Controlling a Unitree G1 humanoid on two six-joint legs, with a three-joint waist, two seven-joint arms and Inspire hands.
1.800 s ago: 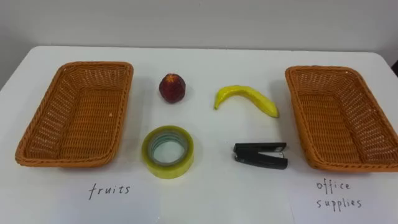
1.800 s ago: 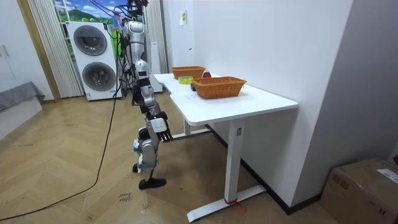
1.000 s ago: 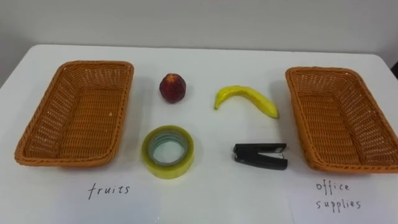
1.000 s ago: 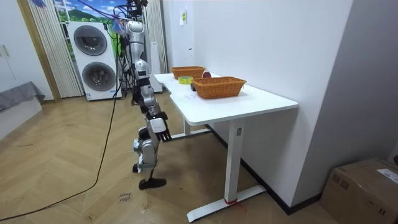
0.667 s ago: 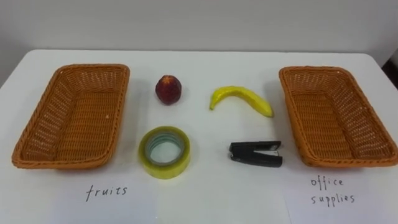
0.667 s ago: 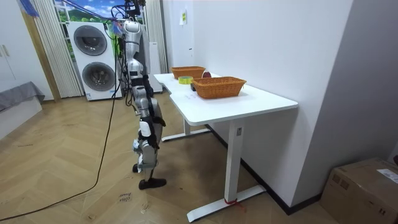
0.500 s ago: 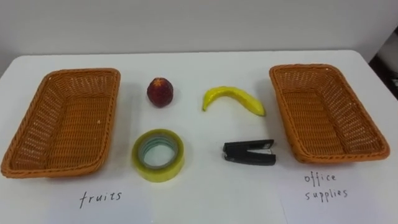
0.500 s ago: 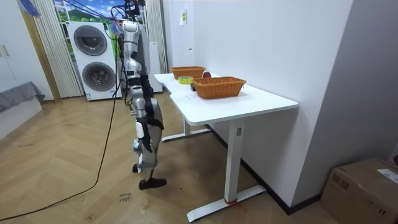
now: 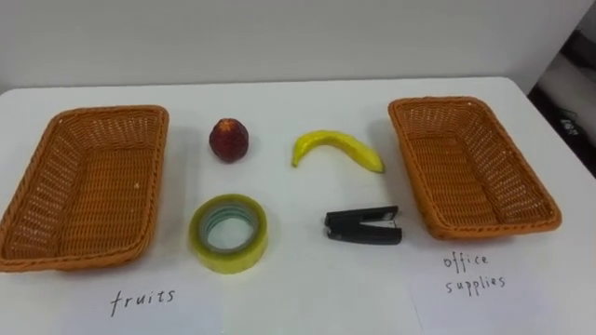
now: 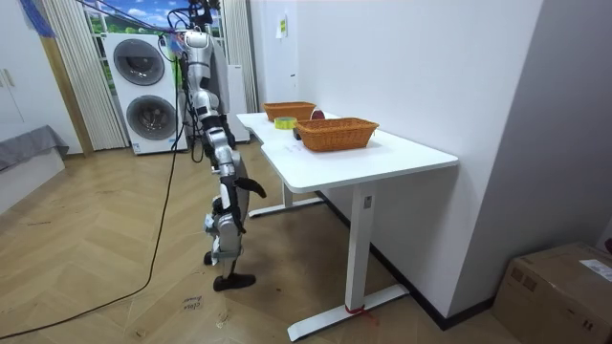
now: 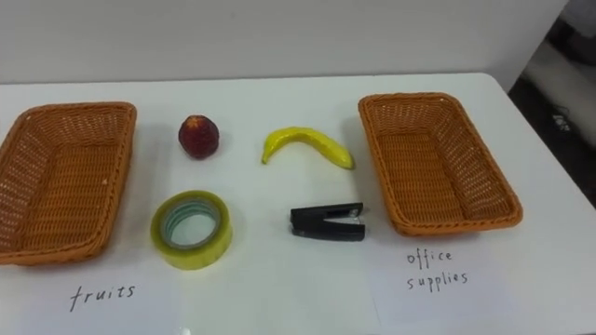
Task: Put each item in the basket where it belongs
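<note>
On the white table (image 9: 298, 288) a dark red peach (image 9: 228, 140) and a yellow banana (image 9: 337, 148) lie in the far row. Nearer me sit a yellowish tape roll (image 9: 229, 261) and a black stapler (image 9: 363, 226). An empty wicker basket (image 9: 156, 186) on the left has a paper reading "fruits" (image 9: 142, 300) in front. A matching empty basket (image 9: 408, 177) on the right has a paper reading "office supplies" (image 9: 475, 274). In the room view I stand at the table's long side, my right hand (image 10: 251, 188) hanging low, below the tabletop.
The table's far edge meets a white wall. In the room view stacked washing machines (image 10: 143, 91) stand behind me, a cardboard box (image 10: 559, 277) sits at the room view's lower right, and open wooden floor lies around.
The head camera has turned, so the whole table scene has slid left. In the room view my right arm has swung forward toward the table. The objects lie where they were.
</note>
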